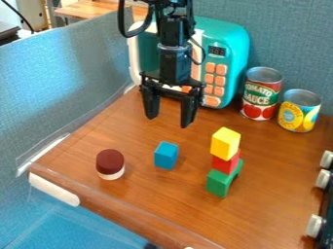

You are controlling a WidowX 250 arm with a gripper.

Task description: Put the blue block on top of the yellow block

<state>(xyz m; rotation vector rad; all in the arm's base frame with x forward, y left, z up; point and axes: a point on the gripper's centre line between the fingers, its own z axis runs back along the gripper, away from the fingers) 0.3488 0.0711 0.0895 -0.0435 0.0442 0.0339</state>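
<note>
My gripper (pixel 169 121) hangs spread and empty, blue block (pixel 166 155) to its near side, centred left-right, so likely ease near and down.

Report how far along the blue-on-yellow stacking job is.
None of the move looks done: the blue block rests on the wooden tabletop. The yellow block tops a red block and green block. The open end effector holds nothing. Left: grasp, lift and set blue on yellow.
</note>
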